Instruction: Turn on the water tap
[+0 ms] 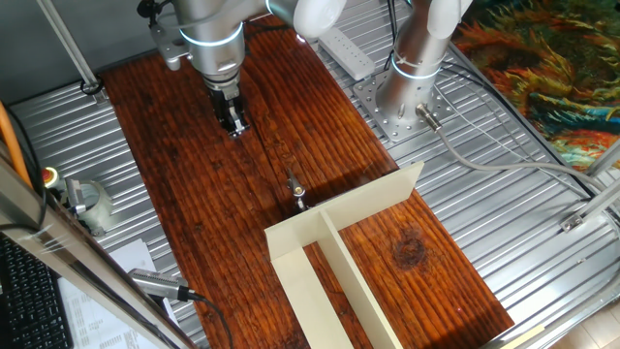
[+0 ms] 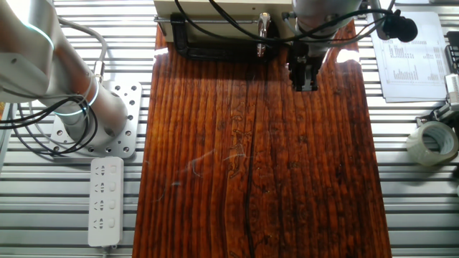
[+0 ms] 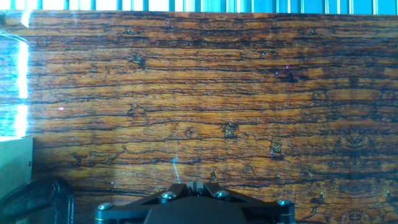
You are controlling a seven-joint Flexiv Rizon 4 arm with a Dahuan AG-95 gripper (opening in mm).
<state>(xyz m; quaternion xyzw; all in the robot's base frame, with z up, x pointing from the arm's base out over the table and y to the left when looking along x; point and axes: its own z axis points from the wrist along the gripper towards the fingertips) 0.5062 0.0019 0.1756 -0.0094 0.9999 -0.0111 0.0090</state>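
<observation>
From the hand view, the tool's black fingers show at the bottom edge, with wood grain ahead and a black C-clamp (image 3: 34, 199) curving in the lower left corner. The tool (image 1: 233, 124) hangs above the wooden surface (image 1: 203, 213), its fingers seemingly close together and holding nothing, though the view is poor. The water tap (image 1: 296, 191) stands upright, well apart from the tool, just beside the cream divider walls (image 1: 334, 242). A white power strip (image 2: 105, 201) lies off the board.
</observation>
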